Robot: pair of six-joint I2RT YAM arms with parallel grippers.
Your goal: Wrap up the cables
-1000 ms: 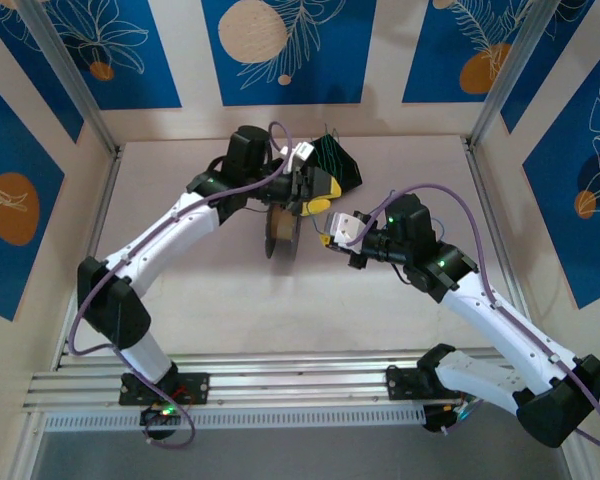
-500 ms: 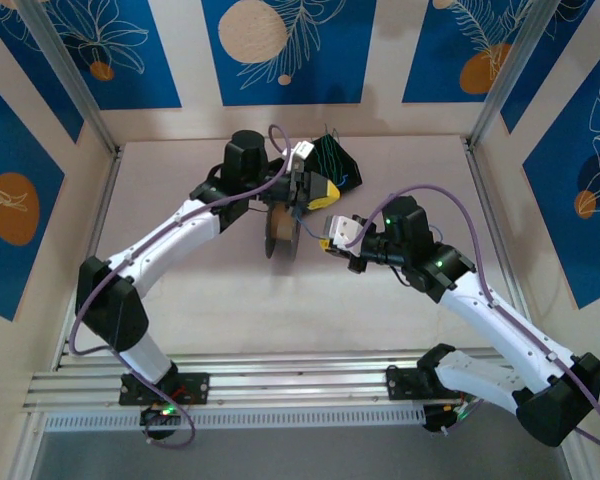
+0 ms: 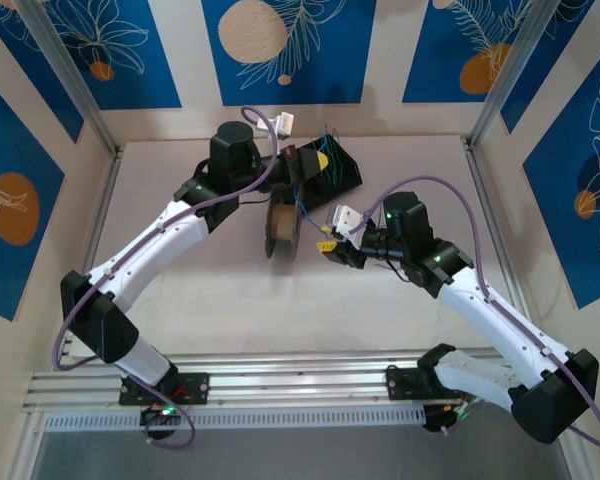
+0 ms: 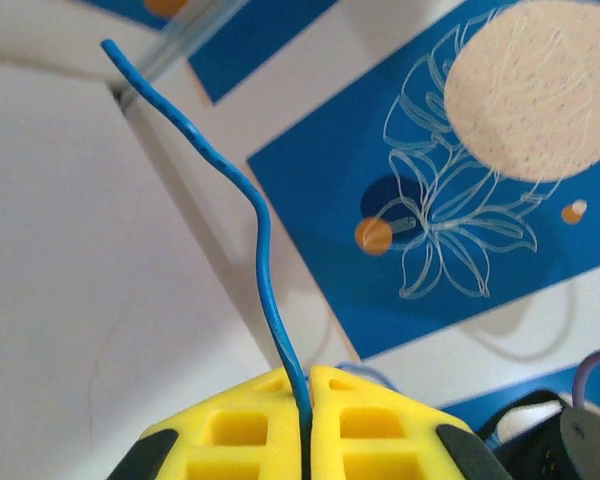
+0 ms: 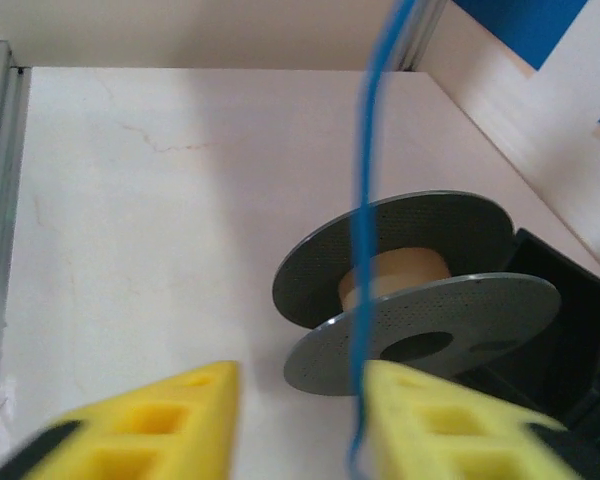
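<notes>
The left tool (image 4: 306,405) is clamped on a blue cable (image 4: 263,250); the right tool (image 5: 300,400) stands with fingers apart, a spool (image 5: 420,290) and black box (image 5: 570,330) ahead.

The thin blue wire (image 5: 363,250) blurs past the right wrist view's top edge. Its end sticks out beyond the left gripper (image 4: 307,425).

That blue cable (image 4: 263,250) looks smooth, slightly glossy plastic. Yellow pads (image 4: 365,420) of the left claw (image 4: 308,400): matt moulded plastic. Spool (image 5: 430,300) discs grey, dull, finely speckled; tabletop (image 5: 140,220) pale, matt, faintly cracked.
</notes>
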